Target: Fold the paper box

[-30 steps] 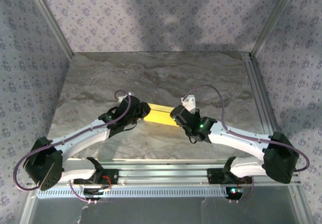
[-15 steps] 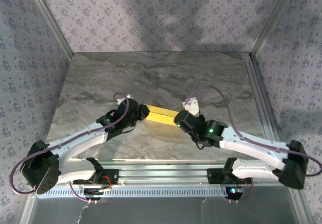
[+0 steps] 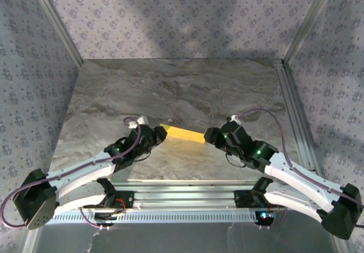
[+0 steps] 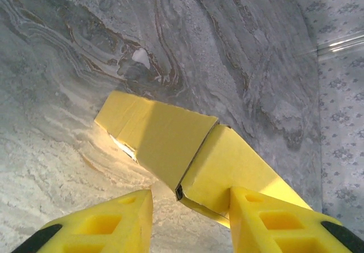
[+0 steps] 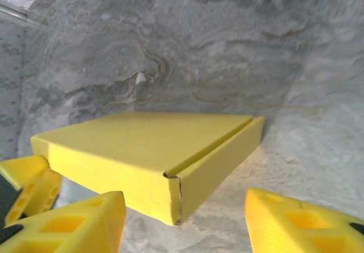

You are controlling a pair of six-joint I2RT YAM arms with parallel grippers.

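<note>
Jaws of the right gripper stand parted, clamping nothing. The left gripper (image 4: 190, 202) holds one end of the box (image 3: 183, 133), and the right gripper (image 5: 185, 204) faces the other corner without touching. Over the table (image 3: 182, 82), near its middle, the box is held tilted and closed, so folding looks nearly finished. The next move likely calls for pressing any loose seam. The right wrist view shows a corner seam (image 5: 180, 199) gaping slightly, too small to tell from overhead.
</note>
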